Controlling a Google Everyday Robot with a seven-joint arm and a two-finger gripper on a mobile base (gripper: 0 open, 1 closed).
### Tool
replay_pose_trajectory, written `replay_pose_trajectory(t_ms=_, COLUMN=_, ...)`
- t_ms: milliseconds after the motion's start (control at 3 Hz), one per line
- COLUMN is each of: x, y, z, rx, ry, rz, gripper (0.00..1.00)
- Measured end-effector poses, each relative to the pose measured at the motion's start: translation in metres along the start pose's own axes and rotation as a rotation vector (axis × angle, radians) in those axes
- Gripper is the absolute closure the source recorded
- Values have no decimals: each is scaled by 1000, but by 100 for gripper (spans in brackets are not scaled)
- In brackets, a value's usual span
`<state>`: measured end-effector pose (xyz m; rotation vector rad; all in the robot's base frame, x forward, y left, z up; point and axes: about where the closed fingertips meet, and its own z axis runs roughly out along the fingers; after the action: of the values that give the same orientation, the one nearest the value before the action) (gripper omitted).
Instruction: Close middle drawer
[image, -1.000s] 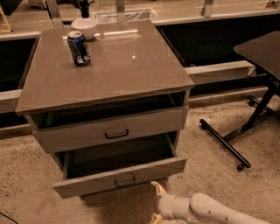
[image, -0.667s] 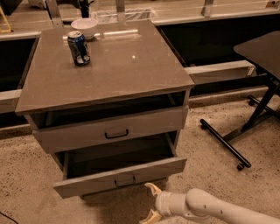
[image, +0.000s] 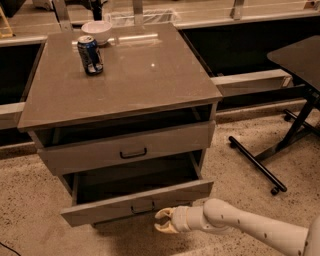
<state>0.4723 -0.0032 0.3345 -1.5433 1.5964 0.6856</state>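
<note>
The middle drawer is a grey drawer pulled far out of the cabinet, its dark inside showing, with a small black bar handle on its plain front. My gripper is low to the floor, just below and in front of the right half of that drawer front, fingers pointing left. Its pale fingers are apart and hold nothing. My white arm comes in from the lower right.
The drawer above is slightly open and has a wider black handle. A blue can and a white bowl stand on the cabinet top. A black table with a floor-level leg stands at the right.
My gripper and arm have moved left, closer to the front of the middle drawer. The drawers have not moved.
</note>
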Motion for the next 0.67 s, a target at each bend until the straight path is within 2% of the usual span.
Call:
replay_pose_trajectory(t_ms=333, x=8, y=-20, z=8, rx=19, ry=10, rz=12, gripper=66)
replay_pose_trajectory(t_ms=667, x=20, y=-31, z=15, rx=36, ry=44, rz=20, gripper=43)
